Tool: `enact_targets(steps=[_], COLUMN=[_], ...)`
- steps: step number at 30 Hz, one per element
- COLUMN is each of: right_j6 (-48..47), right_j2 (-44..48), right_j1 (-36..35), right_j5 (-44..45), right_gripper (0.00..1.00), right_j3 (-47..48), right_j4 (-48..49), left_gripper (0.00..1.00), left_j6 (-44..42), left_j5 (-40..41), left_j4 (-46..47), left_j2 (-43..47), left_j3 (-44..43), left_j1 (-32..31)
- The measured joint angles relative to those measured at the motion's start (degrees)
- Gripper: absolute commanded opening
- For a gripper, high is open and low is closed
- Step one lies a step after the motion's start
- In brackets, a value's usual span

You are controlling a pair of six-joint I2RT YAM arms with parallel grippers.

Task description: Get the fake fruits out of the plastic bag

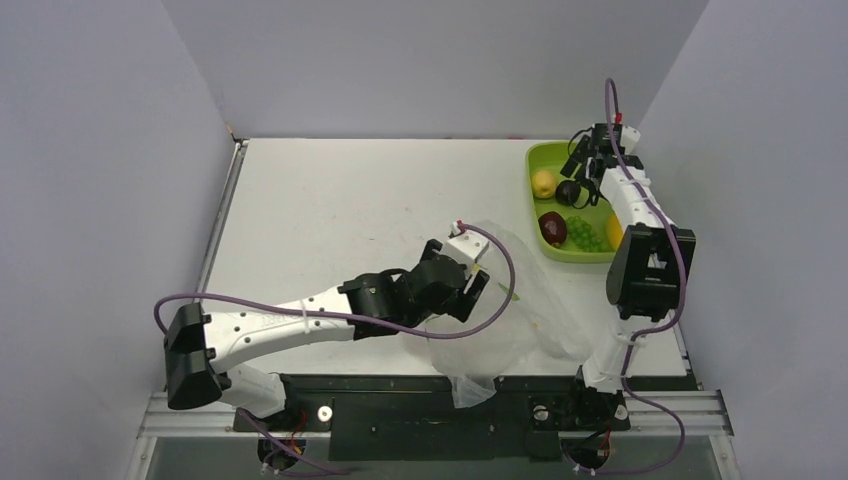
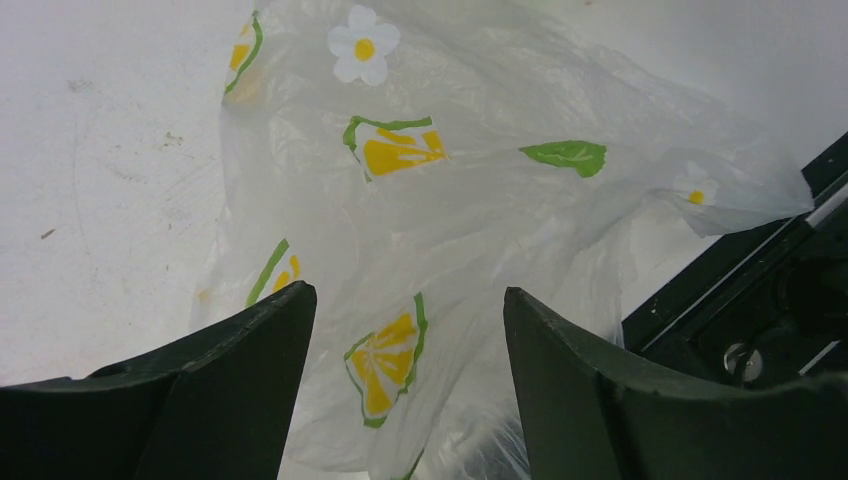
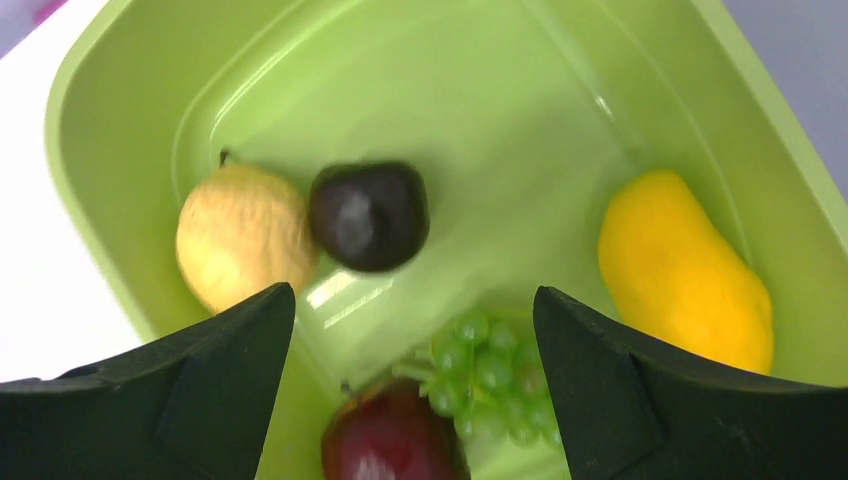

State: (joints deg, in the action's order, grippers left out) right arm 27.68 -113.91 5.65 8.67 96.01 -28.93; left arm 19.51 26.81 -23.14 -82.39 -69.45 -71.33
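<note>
The clear flower-printed plastic bag (image 1: 510,320) lies crumpled at the table's near middle; it also fills the left wrist view (image 2: 440,230). I see no fruit inside it. My left gripper (image 1: 480,285) is open, over the bag's left part, holding nothing. The fake fruits lie in the lime-green tray (image 1: 535,160): a yellow pear (image 3: 240,235), a dark plum (image 3: 368,215), a yellow mango (image 3: 685,270), green grapes (image 3: 490,375) and a dark red fruit (image 3: 390,440). My right gripper (image 1: 590,165) is open and empty above the tray.
The tray stands at the table's back right corner, close to the right wall. A black rail (image 1: 400,385) runs along the table's near edge, and the bag's lower end hangs over it. Purple cables loop from both arms.
</note>
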Motion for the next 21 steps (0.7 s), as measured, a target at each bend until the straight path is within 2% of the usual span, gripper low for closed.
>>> enact_targets(steps=[6, 13, 21], right_j6=[1.03, 1.01, 0.92], right_j2=[15.65, 32.79, 56.5], right_j1=[-5.7, -19.26, -34.56], right_j5=[2.4, 7.08, 14.08], right_gripper=[0.85, 0.86, 0.88], right_j3=[-13.88, -27.26, -36.44], right_j4=[0.72, 1.18, -5.51], left_gripper=[0.67, 0.67, 0.67], left_j6=[1.44, 4.92, 7.08], left_j5=[1.05, 7.91, 16.74], left_j4=[-0.26, -0.92, -2.47], left_j2=[6.54, 15.21, 35.17], left_j3=[0.04, 3.1, 6.97], left_j1=[0.0, 0.17, 1.53])
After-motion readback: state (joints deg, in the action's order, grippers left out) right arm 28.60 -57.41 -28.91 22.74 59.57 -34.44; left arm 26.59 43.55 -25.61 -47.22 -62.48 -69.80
